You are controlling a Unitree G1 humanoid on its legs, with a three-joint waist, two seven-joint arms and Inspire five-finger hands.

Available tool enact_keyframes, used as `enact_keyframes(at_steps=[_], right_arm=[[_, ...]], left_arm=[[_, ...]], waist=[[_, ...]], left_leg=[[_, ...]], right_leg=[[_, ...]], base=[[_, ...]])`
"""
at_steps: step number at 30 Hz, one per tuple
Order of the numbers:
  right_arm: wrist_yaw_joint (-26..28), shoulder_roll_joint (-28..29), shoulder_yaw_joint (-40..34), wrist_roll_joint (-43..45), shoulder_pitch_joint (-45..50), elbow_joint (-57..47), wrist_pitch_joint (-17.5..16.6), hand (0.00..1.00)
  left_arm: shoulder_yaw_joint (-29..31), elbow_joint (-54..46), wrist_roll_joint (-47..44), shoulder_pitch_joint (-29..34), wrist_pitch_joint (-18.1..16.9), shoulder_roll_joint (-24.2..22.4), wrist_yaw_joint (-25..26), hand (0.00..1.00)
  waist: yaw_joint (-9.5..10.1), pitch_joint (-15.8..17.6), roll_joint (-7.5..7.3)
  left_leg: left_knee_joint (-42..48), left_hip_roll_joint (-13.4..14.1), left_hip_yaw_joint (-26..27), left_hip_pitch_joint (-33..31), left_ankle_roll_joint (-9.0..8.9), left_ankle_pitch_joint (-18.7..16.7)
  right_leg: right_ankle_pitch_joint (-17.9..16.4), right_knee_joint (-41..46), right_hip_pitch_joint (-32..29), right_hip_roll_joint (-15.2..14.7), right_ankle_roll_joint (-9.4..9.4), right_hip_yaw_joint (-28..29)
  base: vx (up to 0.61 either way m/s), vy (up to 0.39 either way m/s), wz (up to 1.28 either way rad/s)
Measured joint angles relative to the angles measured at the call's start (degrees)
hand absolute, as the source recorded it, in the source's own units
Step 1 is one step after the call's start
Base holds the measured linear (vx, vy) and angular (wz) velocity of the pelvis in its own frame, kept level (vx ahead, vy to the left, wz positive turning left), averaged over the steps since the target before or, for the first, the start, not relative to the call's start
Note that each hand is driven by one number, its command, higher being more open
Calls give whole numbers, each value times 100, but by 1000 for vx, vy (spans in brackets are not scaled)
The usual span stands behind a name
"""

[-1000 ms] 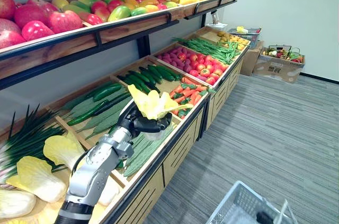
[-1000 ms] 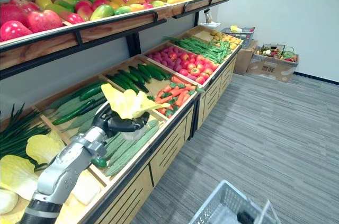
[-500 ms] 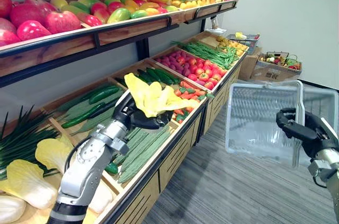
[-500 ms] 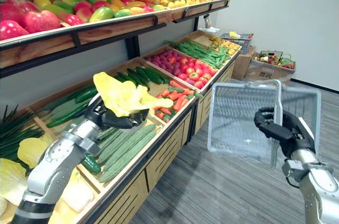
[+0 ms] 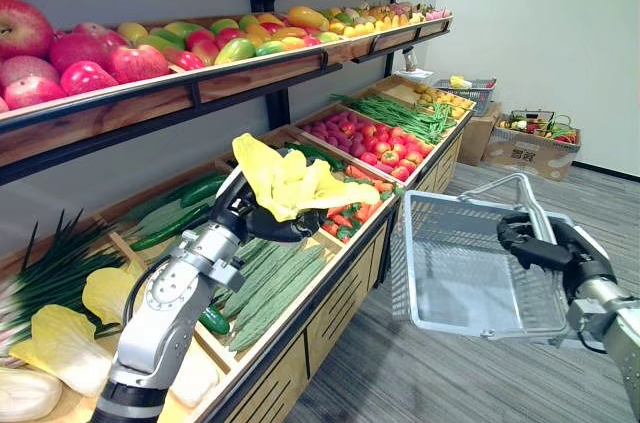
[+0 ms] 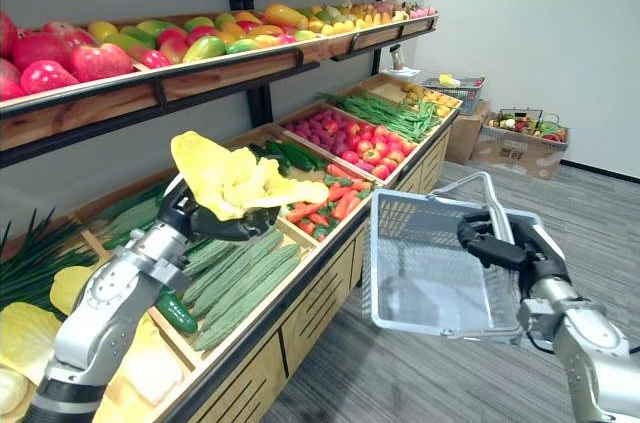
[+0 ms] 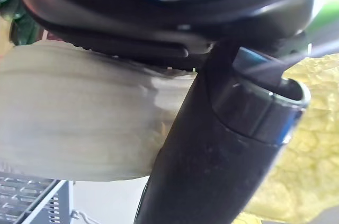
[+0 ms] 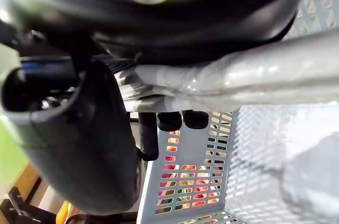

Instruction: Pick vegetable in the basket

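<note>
Wooden produce shelves (image 5: 340,298) run along the wall. Your left hand (image 5: 250,221) is above the cucumbers (image 5: 275,278), fingers curled round the pale stalk end of a yellow leafy cabbage (image 5: 290,183). Your right hand (image 5: 535,243) is clenched on the handle (image 8: 254,73) of the grey basket (image 5: 470,268), which hangs tipped with its mouth up and toward you, near the cabbage but apart from it. Expect the cabbage to be light and floppy. Its leaves would likely tear or bruise, so your hold belongs on the firm stalk. Nothing lies in the basket yet.
</note>
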Motion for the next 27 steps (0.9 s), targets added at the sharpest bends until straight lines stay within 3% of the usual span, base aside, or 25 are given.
enact_keyframes(at_steps=[5, 12, 19, 27], right_arm=[[-154, 128, 200, 11, -474, 0, 29, 0], [20, 135, 650, 1, -871, -1, 48, 0], [397, 69, 978, -49, -1154, -5, 354, 0], [555, -111, 1556, 21, -1922, -6, 682, 0]], left_arm=[[-100, -96, 2, -145, -138, -181, 35, 0], [-695, -146, 483, -314, -396, -234, 26, 0], [-1219, -138, 1011, -313, -728, -266, -251, 0], [-1657, 224, 1486, -314, -925, -270, -43, 0]], waist=[[9, -61, 9], [-2, -150, -56], [-21, -171, -106], [-138, -134, -162]], left_leg=[[-7, 0, -17, 1, -4, 10], [-73, -13, -16, 70, 10, 30], [-119, -33, -5, 53, -1, 53], [-120, -45, 50, 53, 0, 57]], right_leg=[[3, 0, 1, 1, -1, -14], [30, 0, 49, 7, -19, -10], [38, -5, -1, 37, -22, 27], [109, 16, -27, 55, -28, 123]], base=[[-36, 12, 2], [-25, 15, 0], [-36, 15, -2], [-32, 12, -5]])
